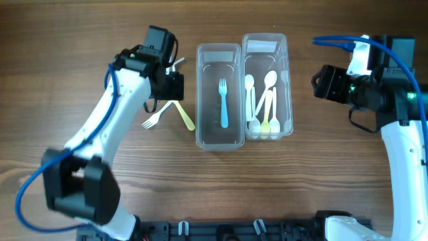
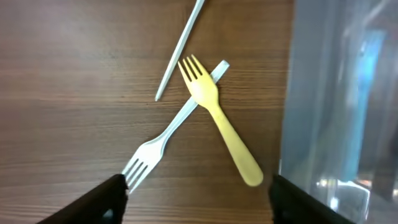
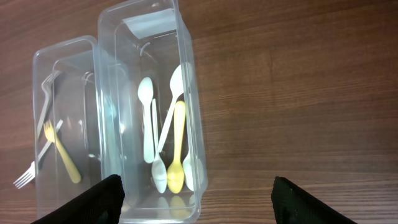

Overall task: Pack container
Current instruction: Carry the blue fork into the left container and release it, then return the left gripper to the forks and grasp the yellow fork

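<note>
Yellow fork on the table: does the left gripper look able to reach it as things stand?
Probably yes: the open left gripper hangs above the yellow fork, which lies uncovered across the white fork.

1. My left arm (image 1: pixel 100 127) is made of smooth white shell links with chunky black joints between them.
2. A thin blue cable (image 1: pixel 18 201) loops out beside its big black lower joint.
3. My right arm (image 1: pixel 401 167) is built the same way, with white links and a black wrist housing that has small green lights glowing on it.
4. A second blue cable (image 1: pixel 334 39) arcs off its top.
5. My jaws are matte black. The fingertips (image 2: pixel 106 202) show as blunt dark wedges in both wrist views.
</note>
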You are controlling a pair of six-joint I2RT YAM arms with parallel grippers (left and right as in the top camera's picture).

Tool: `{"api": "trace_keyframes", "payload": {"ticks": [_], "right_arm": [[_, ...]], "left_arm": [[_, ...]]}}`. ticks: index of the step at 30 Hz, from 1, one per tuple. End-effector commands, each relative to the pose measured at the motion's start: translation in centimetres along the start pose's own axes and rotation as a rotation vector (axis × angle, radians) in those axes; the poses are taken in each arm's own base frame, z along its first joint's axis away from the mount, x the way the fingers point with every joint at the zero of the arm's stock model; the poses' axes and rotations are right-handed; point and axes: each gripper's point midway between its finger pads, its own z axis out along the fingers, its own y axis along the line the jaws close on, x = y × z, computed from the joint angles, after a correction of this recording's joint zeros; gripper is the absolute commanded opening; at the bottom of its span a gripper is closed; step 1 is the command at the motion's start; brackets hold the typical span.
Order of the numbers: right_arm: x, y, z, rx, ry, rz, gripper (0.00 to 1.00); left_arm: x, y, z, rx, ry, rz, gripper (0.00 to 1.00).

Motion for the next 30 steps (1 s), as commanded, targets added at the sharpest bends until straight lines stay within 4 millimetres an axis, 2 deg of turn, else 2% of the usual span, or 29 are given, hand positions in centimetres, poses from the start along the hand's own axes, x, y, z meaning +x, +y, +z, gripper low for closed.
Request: {"api": "trace_keyframes", "payload": {"ticks": [1,5,8,13,17,22,27,30], "right_arm": [[0.4,0.1,0.5,-0.014,0.022,-0.005,0.75],[0.5,0.1,0.5,-0.016,0.027,-0.004,0.75],[0.7,0.1,0.5,-0.014,0.034,-0.004,0.74],[0.8,0.1,0.5,-0.012,0.040,-0.003,0.74],[0.8,0.1,0.5,-0.013,0.040,-0.003,0.74],[0.8,0.1,0.5,-0.012,0.040,-0.005,0.74],[0.9,0.1,0.5,-0.012,0.041,-0.003,0.73],[1.0,0.0,0.5,-0.012,0.044,-0.004,0.73]], "left_arm": [[0.7,-1.6,3.0,0.063,0.088,-0.292,0.73],[1.1,-2.7,5.7,0.042,0.128,-0.458,0.76],[1.6,-3.2,7.6,0.021,0.157,-0.516,0.77],[2.8,-2.9,10.2,-0.030,0.214,-0.583,0.70],[2.9,-2.5,11.0,-0.059,0.210,-0.592,0.69],[2.7,-1.4,11.1,-0.114,0.176,-0.573,0.60],[3.3,-1.1,12.0,-0.131,0.186,-0.544,0.57],[4.0,-0.4,13.0,-0.171,0.201,-0.524,0.51]]}}
